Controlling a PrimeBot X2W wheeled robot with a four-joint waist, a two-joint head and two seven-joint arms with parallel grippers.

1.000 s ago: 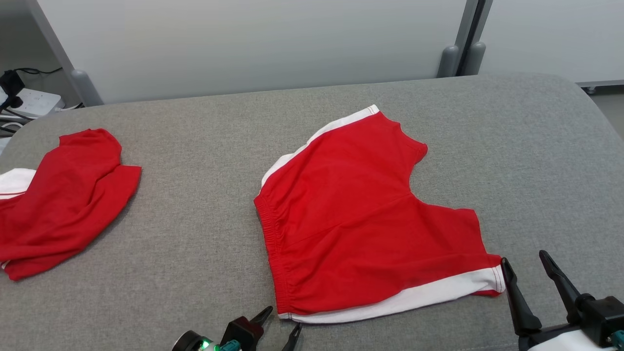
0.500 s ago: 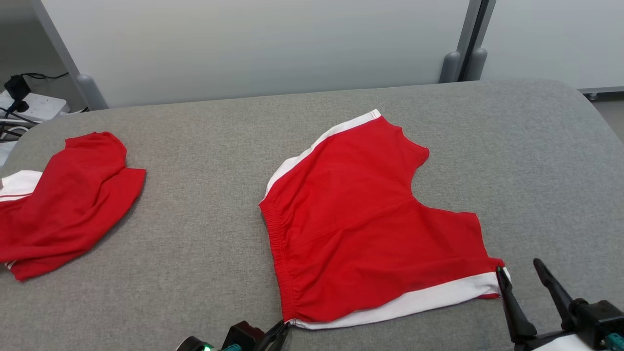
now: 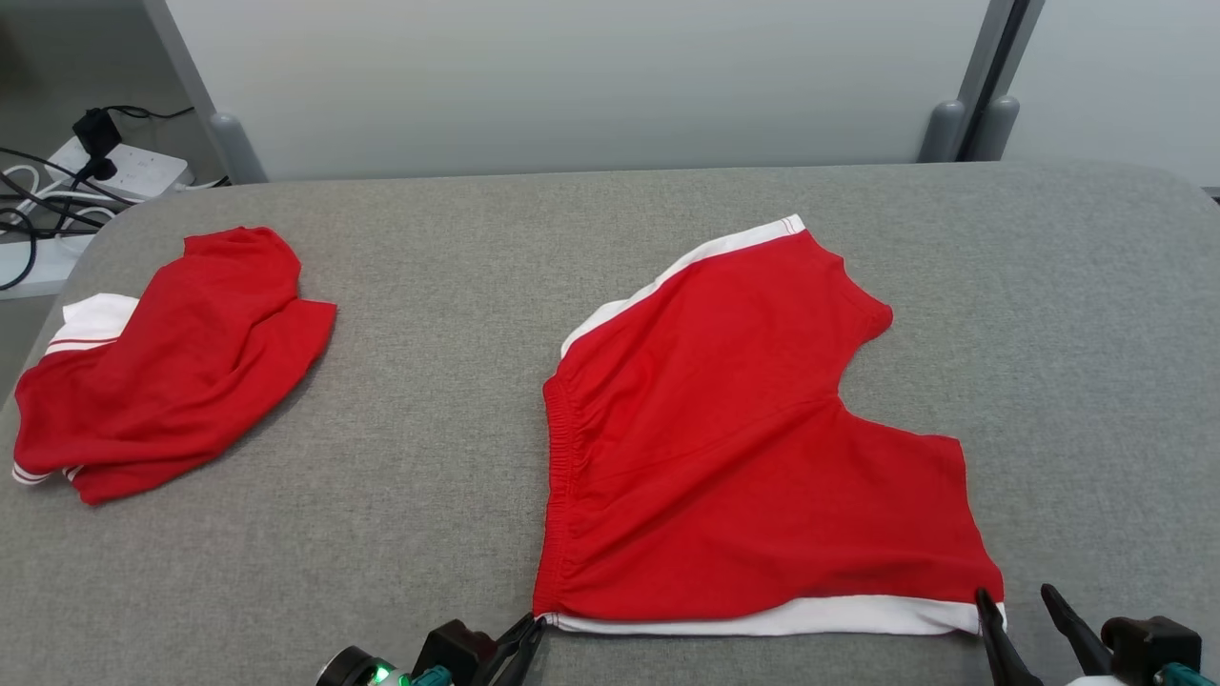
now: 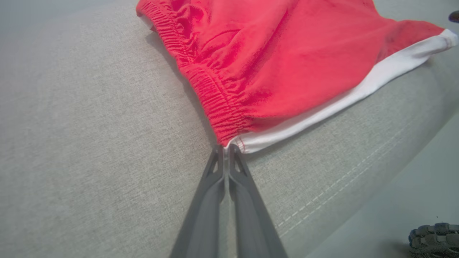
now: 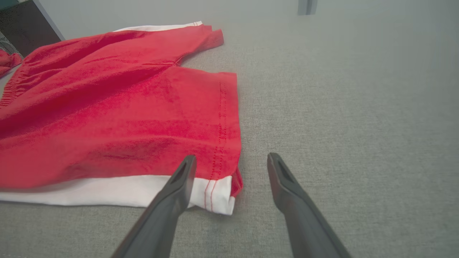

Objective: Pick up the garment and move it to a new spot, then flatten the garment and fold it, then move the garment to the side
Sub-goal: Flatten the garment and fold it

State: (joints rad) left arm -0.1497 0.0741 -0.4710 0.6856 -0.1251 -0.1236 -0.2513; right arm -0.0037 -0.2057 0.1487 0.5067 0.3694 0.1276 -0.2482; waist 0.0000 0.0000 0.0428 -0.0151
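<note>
The garment (image 3: 743, 448) is a pair of red shorts with white side stripes, spread flat on the grey cushioned table (image 3: 429, 534). My left gripper (image 3: 532, 624) is shut on the near corner of the elastic waistband. In the left wrist view the gripper (image 4: 226, 149) pinches that corner where red meets white on the garment (image 4: 272, 64). My right gripper (image 3: 1013, 595) is open at the near right hem corner. In the right wrist view the gripper (image 5: 231, 161) straddles that corner of the garment (image 5: 118, 118), with its left finger over the white stripe.
A second red and white garment (image 3: 172, 362) lies crumpled at the table's left end. A power strip with cables (image 3: 114, 162) sits on the floor behind it. Pale partition panels (image 3: 572, 76) stand along the far edge. The table's near edge (image 4: 358, 186) runs close to my left gripper.
My left gripper has closed on the waistband corner. The right gripper stays open at the hem corner. The whole head view has shifted, so the camera has moved.
</note>
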